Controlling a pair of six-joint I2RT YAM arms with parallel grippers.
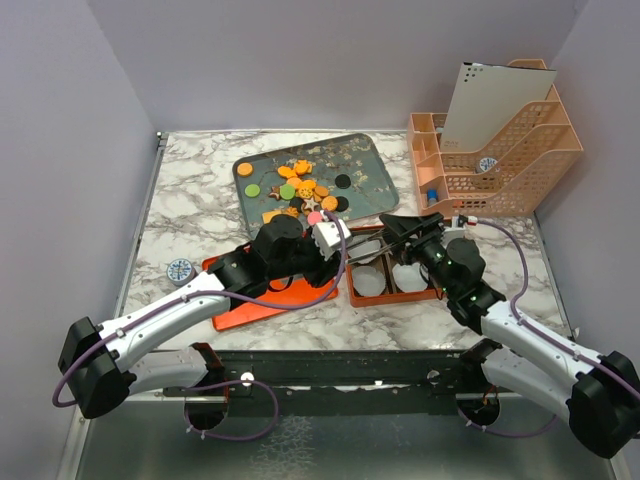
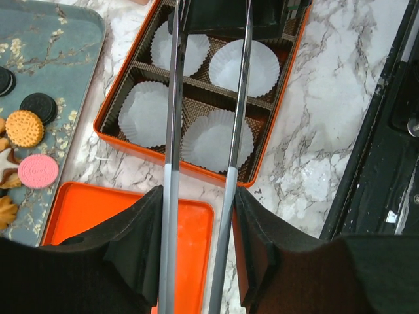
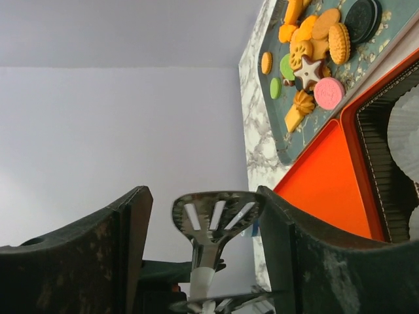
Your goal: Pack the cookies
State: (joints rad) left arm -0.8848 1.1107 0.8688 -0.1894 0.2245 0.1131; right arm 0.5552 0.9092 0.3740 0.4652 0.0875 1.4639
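Note:
The cookies [image 1: 300, 190] lie in a heap on a grey-blue flowered tray [image 1: 370, 170]: orange rounds, green, black, a pink one [image 2: 38, 171] and a star [image 3: 308, 70]. An orange box [image 1: 352, 290] holds white paper cups [image 2: 213, 137] in its compartments. My left gripper [image 1: 330, 238] is shut on metal tongs [image 2: 173, 98], whose arms reach out over the box. My right gripper [image 1: 405, 228] is open around the tongs' slotted tip [image 3: 216, 212]. The tip touches the right finger, and there is a gap to the left one. No cookie shows in the tongs.
The orange box lid [image 1: 270, 300] lies flat to the left of the box, under my left arm. A peach desk organizer [image 1: 500, 150] with a white card stands at the back right. A small round blue object [image 1: 180, 270] sits near the left edge.

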